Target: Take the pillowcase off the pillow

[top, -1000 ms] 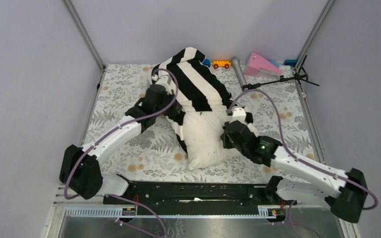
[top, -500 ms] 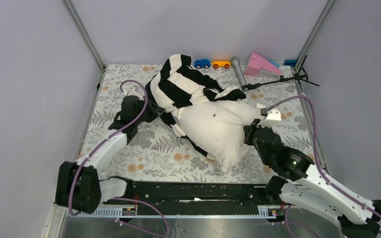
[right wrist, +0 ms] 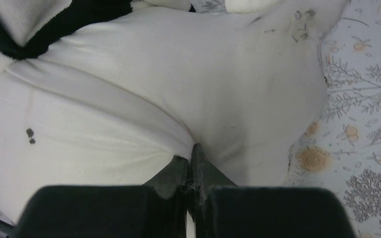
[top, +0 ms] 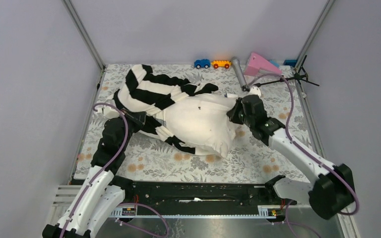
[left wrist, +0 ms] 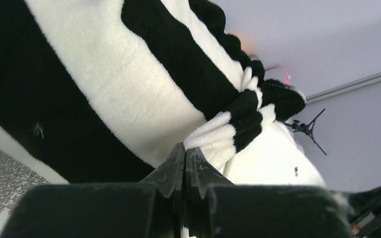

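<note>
The cream pillow (top: 203, 121) lies across the middle of the flowered table, its left part still inside the black and white striped pillowcase (top: 144, 91). My left gripper (top: 138, 119) is shut on a fold of the pillowcase's edge; in the left wrist view the gripper (left wrist: 185, 151) pinches striped cloth (left wrist: 129, 74). My right gripper (top: 234, 113) is shut on the pillow's right end; in the right wrist view the gripper (right wrist: 191, 153) pinches cream fabric (right wrist: 129, 89).
Along the back edge stand a blue toy car (top: 202, 63), an orange toy car (top: 222, 64), a grey cylinder (top: 238, 71), a pink wedge (top: 260, 64) and a black stand (top: 283, 79). The cage walls close the table on three sides.
The left gripper has pulled the pillowcase left and toward me, the right gripper has carried the pillow's end farther back. More cream pillow shows.
</note>
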